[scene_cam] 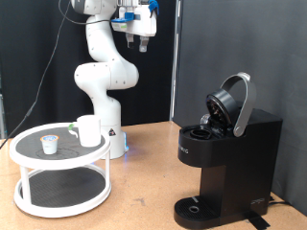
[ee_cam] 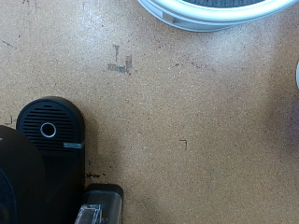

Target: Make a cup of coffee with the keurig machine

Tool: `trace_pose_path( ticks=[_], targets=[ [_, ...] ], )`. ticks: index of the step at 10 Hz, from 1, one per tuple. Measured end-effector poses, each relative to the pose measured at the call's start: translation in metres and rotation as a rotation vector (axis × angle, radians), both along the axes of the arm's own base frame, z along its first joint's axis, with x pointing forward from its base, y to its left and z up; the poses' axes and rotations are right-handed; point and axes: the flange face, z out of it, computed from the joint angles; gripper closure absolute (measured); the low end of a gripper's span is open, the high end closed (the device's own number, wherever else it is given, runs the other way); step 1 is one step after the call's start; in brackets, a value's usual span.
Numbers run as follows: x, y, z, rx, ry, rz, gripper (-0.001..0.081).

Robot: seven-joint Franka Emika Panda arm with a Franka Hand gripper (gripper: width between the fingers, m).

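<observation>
The black keurig machine (scene_cam: 228,153) stands at the exterior view's right with its hinged lid (scene_cam: 235,101) raised. Its round drip base (scene_cam: 197,207) is bare. The white cup (scene_cam: 89,130) stands on the white round stand (scene_cam: 29,155) at the left, with a small white pod (scene_cam: 50,144) with a light top beside it. My gripper (scene_cam: 142,42) hangs high above the table, between stand and machine, far from both, with nothing seen between its fingers. In the wrist view the machine's drip base (ee_cam: 49,127) shows from above; a finger tip shows at the bottom there.
The stand has two tiers and its rim shows in the wrist view (ee_cam: 215,13). The wooden table top (scene_cam: 144,192) lies between stand and machine. The arm's white base (scene_cam: 113,134) stands just behind the stand. A black curtain hangs behind.
</observation>
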Motion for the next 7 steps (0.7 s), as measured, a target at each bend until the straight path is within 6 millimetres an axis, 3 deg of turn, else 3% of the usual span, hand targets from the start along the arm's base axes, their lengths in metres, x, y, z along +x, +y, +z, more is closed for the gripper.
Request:
trace_pose_path(
  ticks=[3,7],
  targets=[
    [-0.001,-0.012,0.002,0.018,-0.008,0.003,0.0072],
    [-0.019,-0.068,0.003,0.04,-0.004,0.0,0.0072]
  ],
)
